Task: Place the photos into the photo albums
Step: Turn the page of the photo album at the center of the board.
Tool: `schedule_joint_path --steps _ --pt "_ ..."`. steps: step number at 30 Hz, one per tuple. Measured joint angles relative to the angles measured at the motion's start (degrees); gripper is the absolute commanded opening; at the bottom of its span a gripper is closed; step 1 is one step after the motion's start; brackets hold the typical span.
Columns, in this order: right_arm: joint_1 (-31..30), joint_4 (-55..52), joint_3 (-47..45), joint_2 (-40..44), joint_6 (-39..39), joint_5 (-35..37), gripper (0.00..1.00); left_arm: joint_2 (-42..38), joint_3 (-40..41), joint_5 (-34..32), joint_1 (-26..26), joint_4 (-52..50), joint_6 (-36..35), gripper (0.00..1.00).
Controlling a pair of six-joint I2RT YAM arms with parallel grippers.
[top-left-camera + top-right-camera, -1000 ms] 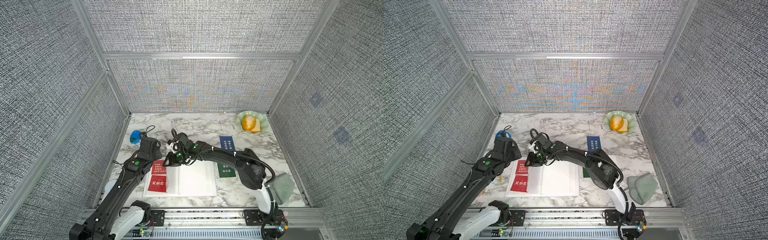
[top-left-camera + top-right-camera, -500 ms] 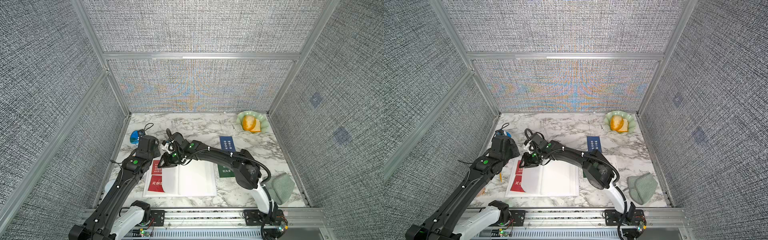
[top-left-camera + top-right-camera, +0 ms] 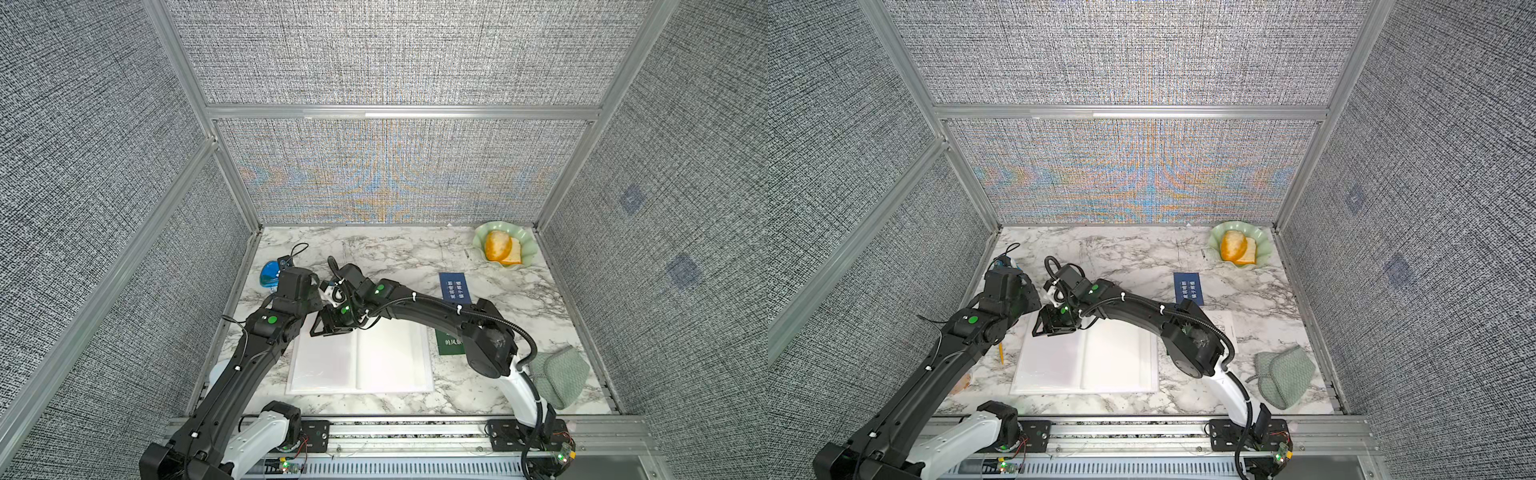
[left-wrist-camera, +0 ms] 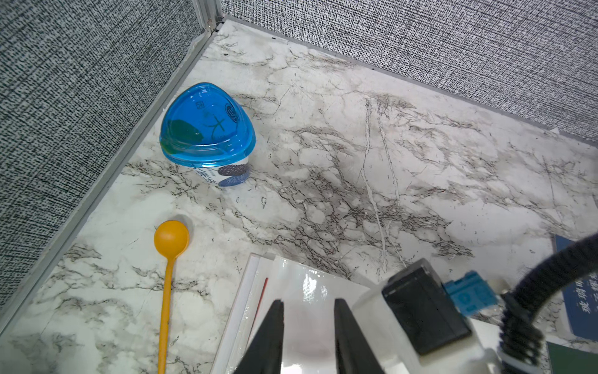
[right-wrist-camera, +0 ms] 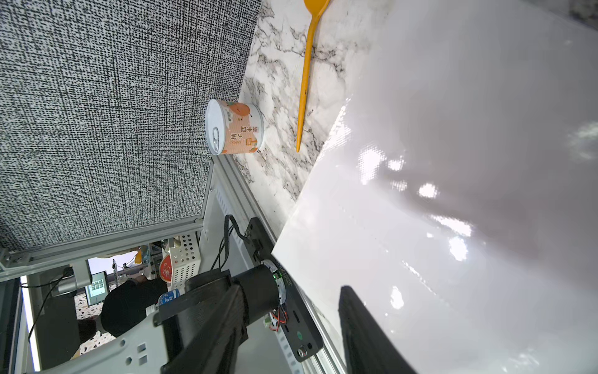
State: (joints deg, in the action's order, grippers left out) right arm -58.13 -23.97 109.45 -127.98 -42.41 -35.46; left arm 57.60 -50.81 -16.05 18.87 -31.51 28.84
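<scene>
The album [image 3: 365, 357] lies open on the desk [image 3: 395, 249] near the front edge, white pages up; both arms meet over its far left corner. The left claw [image 4: 307, 304] hangs over the left page, its fingers [image 4: 273, 330] a narrow gap apart with nothing between them; the glossy page shows through the gap; a thin red card edge [image 4: 262, 291] peeps from under that page. The right claw [image 5: 291, 301] gapes wider; one finger [image 5: 356, 323] is in front of the shiny, curved page and the other is clear of it, so it grips nothing. A blue card [image 3: 454, 287] lies on the desk beyond the album's far right corner; a green card [image 3: 451, 345] lies just beside the right page, partly under the right arm; a pale card [image 3: 1223, 328] shows there in a top view. A blue-lidded cup [image 4: 207, 129] stands in the far left corner; a yellow spoon [image 4: 168, 275] lies beside the album; a can [image 5: 234, 131] stands by the left wall.
</scene>
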Motion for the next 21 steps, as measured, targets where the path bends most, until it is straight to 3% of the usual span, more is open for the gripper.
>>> schedule_joint_path --steps 13,21 --pt "7.7 1.0 -22.8 14.4 0.3 5.4 0.51 6.5 3.4 15.2 0.6 8.8 0.3 0.29" --pt "17.3 -0.1 -38.5 27.2 2.3 12.0 0.51 14.9 1.5 19.0 8.3 12.9 2.9 0.30"
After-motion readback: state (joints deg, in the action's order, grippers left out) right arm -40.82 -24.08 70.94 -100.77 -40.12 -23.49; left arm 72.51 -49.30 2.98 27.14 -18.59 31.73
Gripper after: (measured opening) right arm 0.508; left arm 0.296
